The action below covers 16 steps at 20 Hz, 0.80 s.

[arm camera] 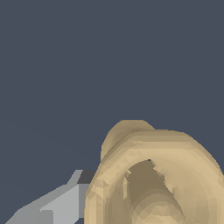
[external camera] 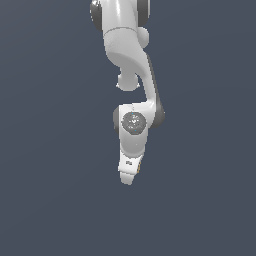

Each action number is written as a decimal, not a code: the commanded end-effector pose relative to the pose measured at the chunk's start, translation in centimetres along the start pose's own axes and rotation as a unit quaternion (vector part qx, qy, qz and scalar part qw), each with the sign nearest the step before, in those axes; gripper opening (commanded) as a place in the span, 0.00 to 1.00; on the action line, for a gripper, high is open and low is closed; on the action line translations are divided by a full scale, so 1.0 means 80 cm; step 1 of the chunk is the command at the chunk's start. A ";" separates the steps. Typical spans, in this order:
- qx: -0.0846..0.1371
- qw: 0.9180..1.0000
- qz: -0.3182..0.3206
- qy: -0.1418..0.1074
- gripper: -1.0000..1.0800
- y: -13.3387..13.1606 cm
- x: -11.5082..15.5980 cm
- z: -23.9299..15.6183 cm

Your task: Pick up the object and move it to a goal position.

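The object (arm camera: pixel 175 153), a tan round spool-like piece with a hollow middle, fills much of the wrist view, very close to the camera. One grey finger (arm camera: pixel 61 203) presses against its side; the other finger is hidden behind it. In the exterior view the white gripper (external camera: pixel 128 179) points downward from the arm. Only a thin tan sliver of the object (external camera: pixel 140 166) shows, at the gripper's edge on the exterior view's right. The gripper looks shut on the object.
The white arm (external camera: pixel 127 45) reaches down from the top of the exterior view. Everything around it is a flat, uniform dark grey-blue surface, with no other objects or edges in view.
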<state>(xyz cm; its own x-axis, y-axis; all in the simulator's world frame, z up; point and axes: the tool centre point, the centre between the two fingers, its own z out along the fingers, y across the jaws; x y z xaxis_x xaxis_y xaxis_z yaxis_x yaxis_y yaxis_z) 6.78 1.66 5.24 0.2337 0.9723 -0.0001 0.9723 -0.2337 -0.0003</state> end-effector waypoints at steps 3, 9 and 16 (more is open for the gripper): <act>0.000 1.000 0.000 0.000 0.00 0.000 0.000 0.000; 0.000 1.000 0.000 0.000 0.00 0.000 0.000 -0.001; 0.000 1.000 0.000 0.000 0.00 -0.012 -0.001 -0.015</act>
<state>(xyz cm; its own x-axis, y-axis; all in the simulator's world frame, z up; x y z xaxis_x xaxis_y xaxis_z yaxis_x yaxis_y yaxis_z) 6.06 1.76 6.06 0.2338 0.9723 -0.0005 0.9723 -0.2338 -0.0010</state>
